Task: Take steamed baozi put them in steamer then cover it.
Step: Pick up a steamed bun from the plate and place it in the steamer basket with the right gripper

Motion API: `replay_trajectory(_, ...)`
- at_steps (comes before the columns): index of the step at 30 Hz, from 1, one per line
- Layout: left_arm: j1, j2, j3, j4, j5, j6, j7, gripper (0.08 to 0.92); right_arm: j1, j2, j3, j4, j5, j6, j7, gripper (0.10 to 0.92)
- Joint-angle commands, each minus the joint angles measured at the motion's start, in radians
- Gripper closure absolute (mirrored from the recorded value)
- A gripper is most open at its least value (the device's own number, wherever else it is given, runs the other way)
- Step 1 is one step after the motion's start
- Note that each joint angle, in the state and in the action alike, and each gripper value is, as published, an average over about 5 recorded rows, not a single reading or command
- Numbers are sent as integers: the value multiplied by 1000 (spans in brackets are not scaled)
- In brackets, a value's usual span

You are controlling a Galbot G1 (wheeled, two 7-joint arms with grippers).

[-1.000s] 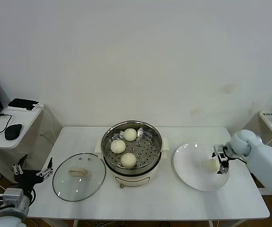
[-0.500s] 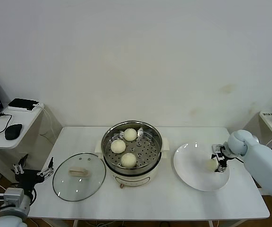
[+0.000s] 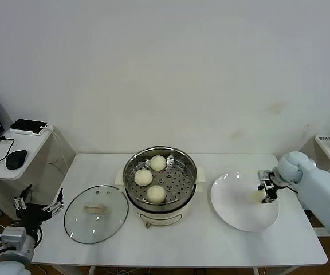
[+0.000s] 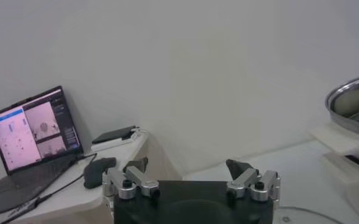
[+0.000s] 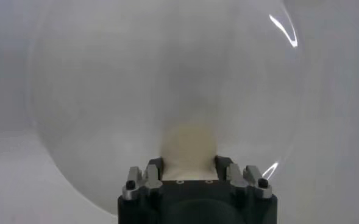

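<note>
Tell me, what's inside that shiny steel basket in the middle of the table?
Three baozi sit on the perforated floor of the steamer, uncovered; the glass cover lies beside it on the table. What lies beneath the perforated floor, inside the cream base, cannot be seen.

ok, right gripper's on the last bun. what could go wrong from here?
1. Right gripper is shut on the soft baozi over the plate; it may get squashed or slip on the lift.
2. Steamer already holds three buns; the free spot is small.
3. Lid is yet to be placed.
</note>
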Motion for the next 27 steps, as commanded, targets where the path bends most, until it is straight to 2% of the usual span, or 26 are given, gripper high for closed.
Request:
replay_trajectory(1,0,2,-1,-4,-1,1,0,177,185,-61,-128,113,176,-59,-28,498)
replay_trajectory(7,-3,8,-4,0,-4,0,1,177,471,-59,-342,207,352,-135,1,491)
replay_trajectory(15,-11,6,1,0,-4,1,0,177,755,66,-564,305,560,-259,87,482)
replay_trajectory(27,-11,-8,-5,-17,1,1,-1,177,760,241,-677,351,800,-413,249,474)
